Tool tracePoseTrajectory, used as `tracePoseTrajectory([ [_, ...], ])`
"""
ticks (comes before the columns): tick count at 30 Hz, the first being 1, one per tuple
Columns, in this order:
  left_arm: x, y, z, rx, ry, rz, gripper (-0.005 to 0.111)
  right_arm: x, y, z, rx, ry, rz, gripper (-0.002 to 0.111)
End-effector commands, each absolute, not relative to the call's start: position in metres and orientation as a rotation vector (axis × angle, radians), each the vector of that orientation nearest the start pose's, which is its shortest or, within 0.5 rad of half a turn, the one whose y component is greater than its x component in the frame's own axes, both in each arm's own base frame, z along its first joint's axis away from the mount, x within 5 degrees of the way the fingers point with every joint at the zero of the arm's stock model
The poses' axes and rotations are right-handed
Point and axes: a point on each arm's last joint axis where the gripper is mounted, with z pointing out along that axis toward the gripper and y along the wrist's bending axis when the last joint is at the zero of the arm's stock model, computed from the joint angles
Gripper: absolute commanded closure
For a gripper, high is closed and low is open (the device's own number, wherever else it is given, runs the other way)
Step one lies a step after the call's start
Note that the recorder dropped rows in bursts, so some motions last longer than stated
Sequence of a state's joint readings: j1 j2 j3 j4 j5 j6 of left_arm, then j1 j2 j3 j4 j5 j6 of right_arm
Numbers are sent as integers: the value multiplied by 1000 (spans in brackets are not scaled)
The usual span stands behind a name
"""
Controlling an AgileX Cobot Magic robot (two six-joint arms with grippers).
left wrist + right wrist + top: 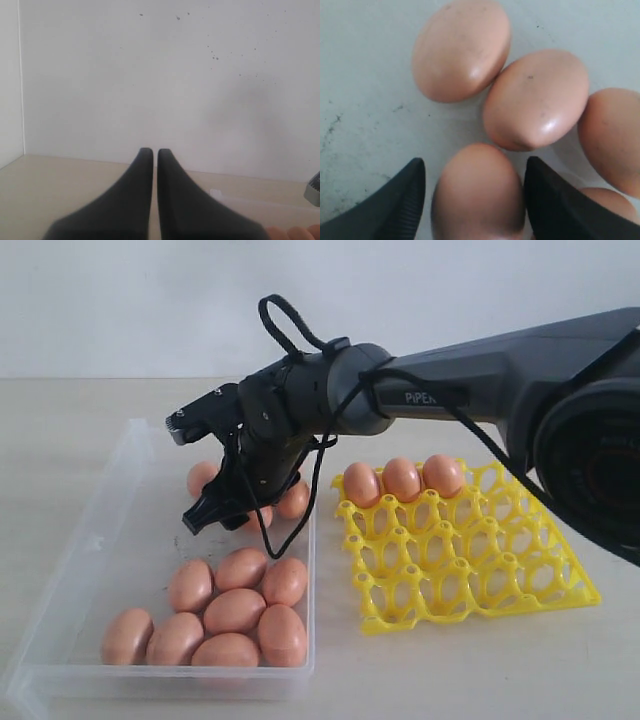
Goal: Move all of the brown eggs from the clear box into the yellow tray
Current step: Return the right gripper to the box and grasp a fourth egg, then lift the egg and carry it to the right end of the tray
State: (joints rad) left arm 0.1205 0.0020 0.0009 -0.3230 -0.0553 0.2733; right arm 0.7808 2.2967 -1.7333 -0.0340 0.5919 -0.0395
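The right fingers [395, 210] stand apart on either side of one brown egg [477, 195] lying on the smudged floor of the clear box [130, 540], with more eggs touching one another just beyond it. Nearer the camera in the same box lies a tight cluster of brown eggs [235, 610], while three eggs [402, 480] sit in the far row of the yellow tray [470, 570], which lies beside the box on the counter [450, 670]. The left fingers [135, 200] are pressed together, holding nothing, and face a white wall [150, 75].
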Motion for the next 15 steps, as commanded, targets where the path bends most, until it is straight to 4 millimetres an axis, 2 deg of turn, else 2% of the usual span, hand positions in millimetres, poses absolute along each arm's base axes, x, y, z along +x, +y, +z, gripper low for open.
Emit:
tracePoseTrajectory([
  [1,55,8,218,-127,1429,77,103,353,343,129,-1094,2448,192,55],
  [4,55,8,218,-127,1429,77,103,352,343,129,-1079,2458,198,55],
  [7,55,8,218,-127,1429,77,103,351,342,129,-1081,2475,195,67],
  [11,55,8,218,-127,1429,77,103,349,340,127,-1095,2509,177,108],
  [15,55,8,218,-127,1429,77,103,350,341,133,-1073,2487,193,108],
])
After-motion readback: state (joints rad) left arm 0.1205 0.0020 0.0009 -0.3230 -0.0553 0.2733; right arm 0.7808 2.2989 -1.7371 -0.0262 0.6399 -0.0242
